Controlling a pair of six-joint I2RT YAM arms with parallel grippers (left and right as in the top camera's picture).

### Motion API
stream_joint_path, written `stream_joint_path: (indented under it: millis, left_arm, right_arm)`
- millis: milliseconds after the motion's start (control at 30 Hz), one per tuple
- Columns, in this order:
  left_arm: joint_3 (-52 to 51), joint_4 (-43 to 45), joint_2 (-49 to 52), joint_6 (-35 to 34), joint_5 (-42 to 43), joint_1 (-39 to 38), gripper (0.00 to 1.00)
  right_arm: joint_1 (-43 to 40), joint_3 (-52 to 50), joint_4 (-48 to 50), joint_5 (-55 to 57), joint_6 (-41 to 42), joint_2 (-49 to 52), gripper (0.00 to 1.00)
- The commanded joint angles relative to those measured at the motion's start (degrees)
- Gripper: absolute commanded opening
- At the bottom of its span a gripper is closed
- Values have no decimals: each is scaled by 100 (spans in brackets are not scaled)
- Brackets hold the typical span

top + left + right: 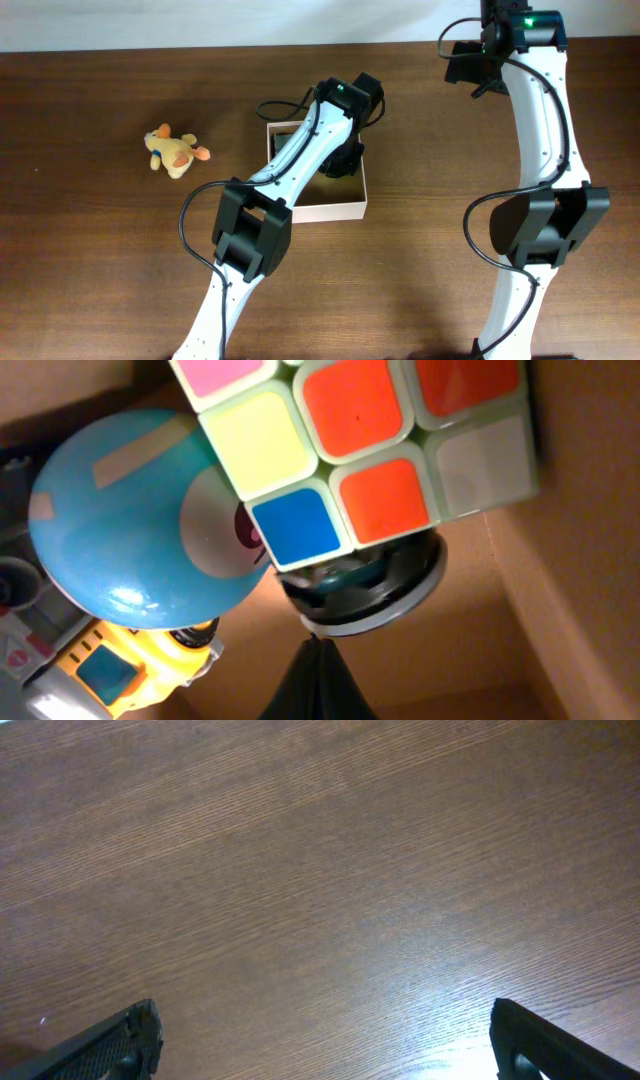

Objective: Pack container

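Inside container [575, 600]: puzzle cube [370, 440], blue ball [120, 530]; plush duck [172, 150] outside.

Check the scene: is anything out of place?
Yes: the plush toy lies alone on the table, left of the box, while the cube and a blue round toy are already inside it.

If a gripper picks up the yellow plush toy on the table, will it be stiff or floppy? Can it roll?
Probably floppy: the plush toy looks stuffed, with orange limbs sticking out. Likely light for its size. It lies sprawled, so rolling seems unlikely.
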Motion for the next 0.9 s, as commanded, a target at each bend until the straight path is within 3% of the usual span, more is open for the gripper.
stream_joint_path:
  millis: [0,433,733,867]
  left_arm:
    - [118,26,70,120,-46,2,2]
    - [199,118,70,269,-50,2,2]
    - [544,411,70,577,-90,2,25]
    - [551,481,70,610,-90,2,27]
  right_arm:
    - [-11,-24,0,94,31,15,99]
    - [-11,-24,0,94,31,15,99]
    - [-11,-24,0,94,31,15,99]
    - [-11,-24,0,94,31,15,99]
